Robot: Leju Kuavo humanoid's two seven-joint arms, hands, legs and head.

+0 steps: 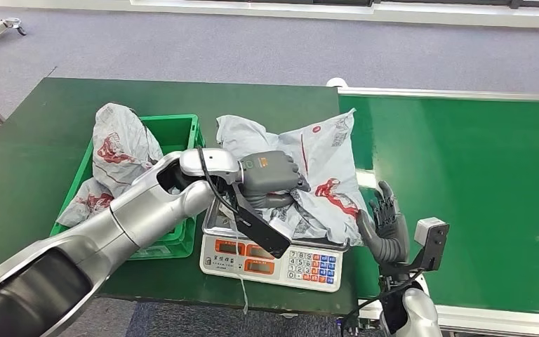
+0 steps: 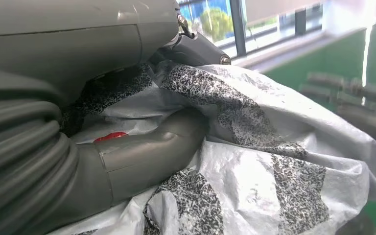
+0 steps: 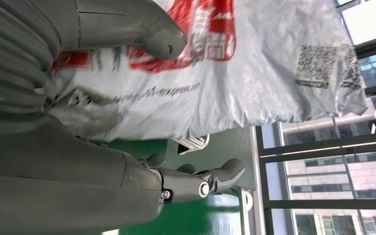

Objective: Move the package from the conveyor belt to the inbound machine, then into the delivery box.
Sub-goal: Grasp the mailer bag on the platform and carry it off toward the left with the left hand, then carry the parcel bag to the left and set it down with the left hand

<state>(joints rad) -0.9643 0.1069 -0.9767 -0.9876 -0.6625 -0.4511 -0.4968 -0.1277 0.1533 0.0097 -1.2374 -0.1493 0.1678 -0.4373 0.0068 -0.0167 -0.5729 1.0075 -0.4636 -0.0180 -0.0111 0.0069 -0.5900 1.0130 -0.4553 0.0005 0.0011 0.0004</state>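
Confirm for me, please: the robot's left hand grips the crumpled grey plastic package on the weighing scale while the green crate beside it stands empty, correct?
Not quite: in the head view the green plastic crate already holds another grey package. The left hand does grip the crumpled grey plastic package on the scale.

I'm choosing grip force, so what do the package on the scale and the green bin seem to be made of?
The package looks like thin, glossy grey plastic film: it crumples and creases under the left robot hand. The green bin appears to be rigid moulded plastic, with straight walls and a slight sheen.
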